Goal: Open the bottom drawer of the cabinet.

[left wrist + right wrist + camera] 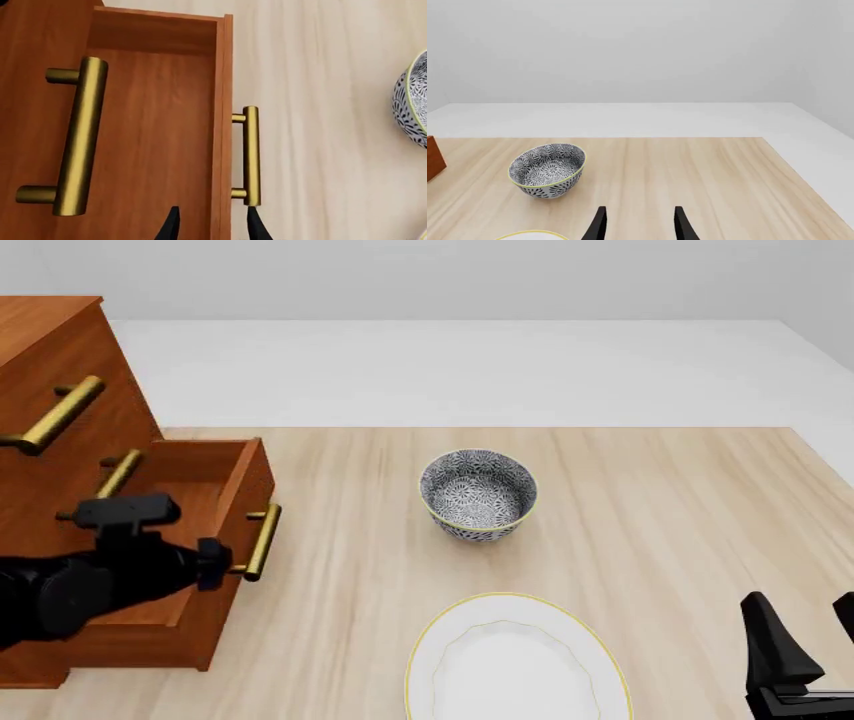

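The reddish-brown cabinet (54,340) stands at the table's left edge. Its bottom drawer (230,615) is pulled out, and the empty wooden inside (153,130) shows in the left wrist view. The drawer's brass bar handle (263,538) (250,155) points toward the table's middle. My left gripper (213,225) is open and straddles the drawer front. One fingertip (172,222) is over the drawer's inside, the other at the handle's near end. My right gripper (807,635) (640,225) hovers open and holds nothing at the table's near right corner.
The middle drawer's brass handle (80,135) juts out above the open drawer. A patterned bowl (478,492) (547,170) stands mid-table. A white plate with a yellow rim (514,665) lies near the front edge. The black left arm (94,580) reaches across the drawer.
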### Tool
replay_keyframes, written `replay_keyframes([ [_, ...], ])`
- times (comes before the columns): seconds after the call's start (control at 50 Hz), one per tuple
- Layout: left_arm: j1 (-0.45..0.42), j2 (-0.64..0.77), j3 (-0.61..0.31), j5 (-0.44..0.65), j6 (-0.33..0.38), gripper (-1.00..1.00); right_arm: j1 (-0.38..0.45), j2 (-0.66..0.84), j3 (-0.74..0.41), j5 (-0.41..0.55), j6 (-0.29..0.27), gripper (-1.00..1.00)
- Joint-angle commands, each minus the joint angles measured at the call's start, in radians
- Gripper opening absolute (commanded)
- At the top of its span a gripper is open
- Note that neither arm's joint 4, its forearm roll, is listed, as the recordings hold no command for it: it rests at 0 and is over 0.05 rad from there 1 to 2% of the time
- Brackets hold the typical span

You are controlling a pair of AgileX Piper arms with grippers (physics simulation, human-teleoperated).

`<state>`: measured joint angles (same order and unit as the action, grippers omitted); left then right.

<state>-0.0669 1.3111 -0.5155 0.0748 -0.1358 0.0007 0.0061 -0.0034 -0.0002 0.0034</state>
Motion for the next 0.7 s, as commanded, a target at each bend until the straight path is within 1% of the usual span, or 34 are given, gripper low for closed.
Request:
replay_keyframes([
  [0.02,-0.001,0.034,0.025,-0.034,0.001,1.00,0.000,0.000,0.000,0.000,0.000,1.00],
  [0.08,0.002,0.041,0.028,-0.041,0.000,1.00,0.000,0.000,0.000,0.000,0.000,1.00],
  [0.1,-0.004,0.048,0.030,-0.044,-0.012,1.00,0.000,0.000,0.000,0.000,0.000,1.00],
  [0.14,-0.003,0.054,0.035,-0.055,-0.007,1.00,0.000,0.000,0.000,0.000,0.000,1.00],
  [0.16,-0.011,0.067,0.037,-0.059,-0.020,1.00,0.000,0.000,0.000,0.000,0.000,1.00],
  [0.2,-0.008,0.066,0.040,-0.065,-0.010,1.00,0.000,0.000,0.000,0.000,0.000,1.00],
  [0.3,-0.025,0.088,0.047,-0.081,-0.026,1.00,0.000,0.000,0.000,0.000,0.000,1.00],
  [0.44,-0.044,0.115,0.059,-0.104,-0.030,1.00,0.000,0.000,0.000,0.000,0.000,1.00],
  [0.58,-0.081,0.098,0.059,-0.086,-0.046,1.00,0.000,0.000,0.000,0.000,0.000,1.00],
  [0.62,-0.078,0.090,0.058,-0.079,-0.041,1.00,0.000,0.000,0.000,0.000,0.000,1.00],
  [0.66,-0.100,0.083,0.056,-0.070,-0.052,1.00,0.000,0.000,0.000,0.000,0.000,1.00],
  [0.68,-0.093,0.079,0.056,-0.069,-0.043,1.00,0.000,0.000,0.000,0.000,0.000,1.00],
  [0.7,-0.098,0.078,0.055,-0.066,-0.049,1.00,0.000,0.000,0.000,0.000,0.000,1.00],
])
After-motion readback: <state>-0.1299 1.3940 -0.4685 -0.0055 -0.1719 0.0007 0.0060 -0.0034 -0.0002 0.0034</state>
